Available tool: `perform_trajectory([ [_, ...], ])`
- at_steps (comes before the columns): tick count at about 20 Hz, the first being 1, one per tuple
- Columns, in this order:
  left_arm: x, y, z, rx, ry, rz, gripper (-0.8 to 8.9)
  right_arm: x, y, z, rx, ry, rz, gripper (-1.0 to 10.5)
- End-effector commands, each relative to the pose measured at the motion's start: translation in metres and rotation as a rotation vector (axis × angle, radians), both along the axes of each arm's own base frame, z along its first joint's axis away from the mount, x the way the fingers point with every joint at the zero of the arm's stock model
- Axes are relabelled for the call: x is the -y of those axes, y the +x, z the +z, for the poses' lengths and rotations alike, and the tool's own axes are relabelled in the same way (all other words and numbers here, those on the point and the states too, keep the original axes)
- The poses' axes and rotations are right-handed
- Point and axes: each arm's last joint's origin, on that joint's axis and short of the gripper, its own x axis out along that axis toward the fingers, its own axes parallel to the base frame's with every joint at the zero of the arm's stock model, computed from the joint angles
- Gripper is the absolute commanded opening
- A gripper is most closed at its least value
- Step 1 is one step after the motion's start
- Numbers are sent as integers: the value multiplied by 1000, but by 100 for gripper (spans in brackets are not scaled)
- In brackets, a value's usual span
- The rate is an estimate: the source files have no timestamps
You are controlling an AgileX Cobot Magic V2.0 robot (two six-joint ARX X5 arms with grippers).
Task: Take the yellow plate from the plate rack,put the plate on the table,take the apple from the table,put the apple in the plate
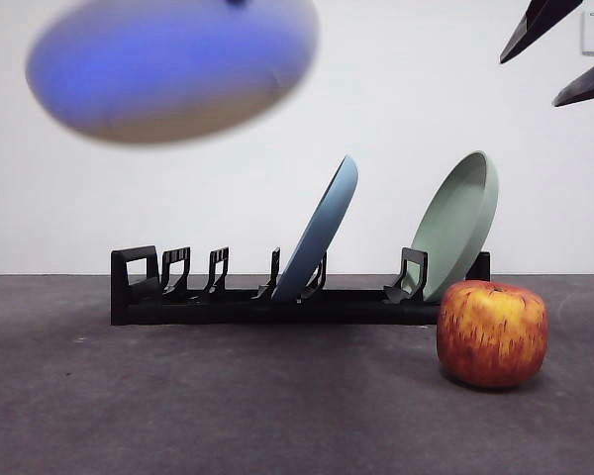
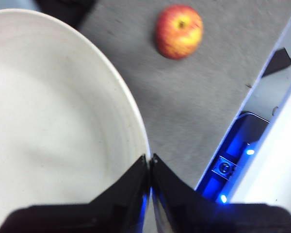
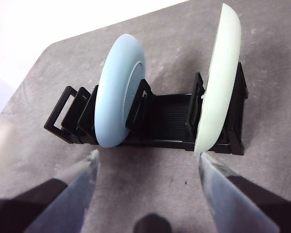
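Note:
The yellow plate point(image 1: 168, 64) hangs blurred high at the left of the front view, its underside tinted blue. In the left wrist view its cream inside point(image 2: 53, 121) fills the left half of the frame, and my left gripper point(image 2: 149, 160) is shut on its rim. The apple point(image 1: 492, 332), red streaked over yellow, rests on the table point(image 1: 228, 396) at the right, in front of the plate rack point(image 1: 228, 302); it also shows beyond the held plate as the apple point(image 2: 179, 31). My right gripper point(image 3: 148, 156) is open and empty above the rack point(image 3: 160, 116), and its fingers point(image 1: 544, 20) show at the top right corner.
A blue plate point(image 1: 322, 233) leans in the rack's middle slots and a pale green plate point(image 1: 460, 223) in its right end. The rack's left holders stand empty. A blue-lit robot base point(image 2: 233, 165) lies past the table edge. A white wall stands behind.

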Motion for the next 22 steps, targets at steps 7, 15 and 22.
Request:
perform_trajectory([
  [7, 49, 18, -131, -79, 148, -31, -9, 0, 1, 1, 9, -5, 6, 344],
  [15, 65, 25, -172, -129, 228, -74, 239, -1, 1, 1, 9, -5, 8, 345],
  [22, 58, 24, -136, -71, 74, 10, 382, -11, -3, -3, -21, -50, 73, 545],
])
